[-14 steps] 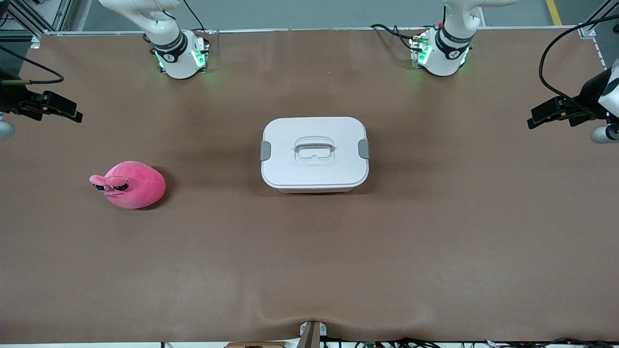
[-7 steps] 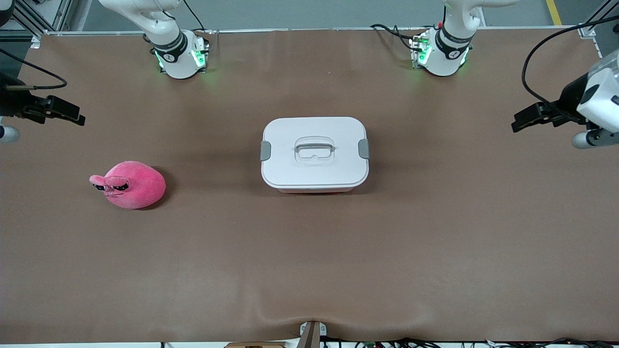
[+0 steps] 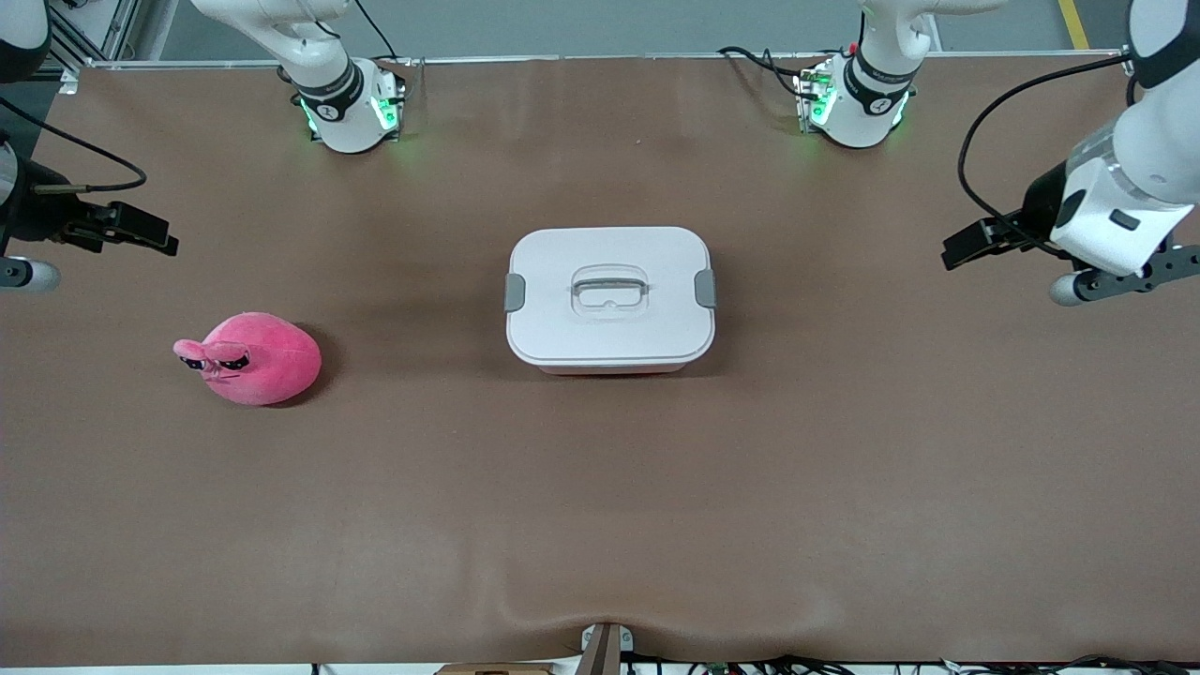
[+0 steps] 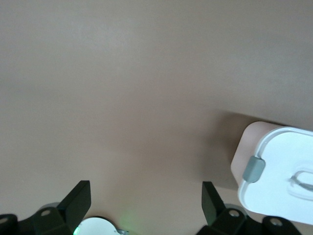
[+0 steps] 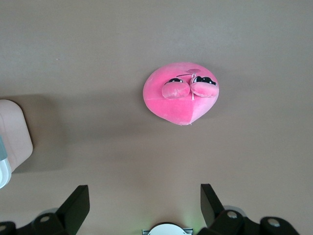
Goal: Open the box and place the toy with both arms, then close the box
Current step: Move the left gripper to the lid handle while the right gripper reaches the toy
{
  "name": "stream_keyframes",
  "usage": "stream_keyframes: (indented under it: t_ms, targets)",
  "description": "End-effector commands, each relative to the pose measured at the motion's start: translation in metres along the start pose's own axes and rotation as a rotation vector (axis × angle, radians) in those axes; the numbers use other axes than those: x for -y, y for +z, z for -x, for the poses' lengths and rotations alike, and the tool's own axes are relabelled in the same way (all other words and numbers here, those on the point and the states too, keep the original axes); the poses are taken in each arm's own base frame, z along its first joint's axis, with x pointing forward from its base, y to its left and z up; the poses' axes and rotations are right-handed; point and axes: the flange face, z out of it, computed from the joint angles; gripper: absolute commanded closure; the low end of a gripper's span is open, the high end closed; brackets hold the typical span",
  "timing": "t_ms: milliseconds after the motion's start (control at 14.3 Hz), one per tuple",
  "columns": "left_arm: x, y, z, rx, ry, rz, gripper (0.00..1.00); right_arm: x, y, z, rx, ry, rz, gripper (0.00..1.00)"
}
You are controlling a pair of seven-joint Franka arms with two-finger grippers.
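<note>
Above bare table, left gripper jaws wide, empty, right gripper likewise

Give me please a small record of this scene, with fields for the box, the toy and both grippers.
box: mid-table, lid on, grey clips at both ends
toy: on the table toward the right arm's end, nearer the front camera than the box, apart from it
left gripper: open, empty, over bare table toward the left arm's end
right gripper: open, empty, over bare table toward the right arm's end
task stage: box not yet opened, toy not yet picked up
</note>
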Motion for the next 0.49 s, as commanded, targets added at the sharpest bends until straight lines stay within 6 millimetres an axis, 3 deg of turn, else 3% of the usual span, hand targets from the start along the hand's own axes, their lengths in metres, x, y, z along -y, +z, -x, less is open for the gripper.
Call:
stream_keyframes:
  t_ms: [0, 420]
  targets:
    - [-0.027, 0.005, 0.001, 0.007, -0.048, 0.02, 0.0, -0.004, 0.01, -0.004, -0.026, -0.075, -0.012, 0.0]
    - [-0.071, 0.025, 0.008, 0.017, -0.151, 0.025, 0.0, -0.029, 0.042, -0.038, -0.101, -0.278, 0.001, 0.0]
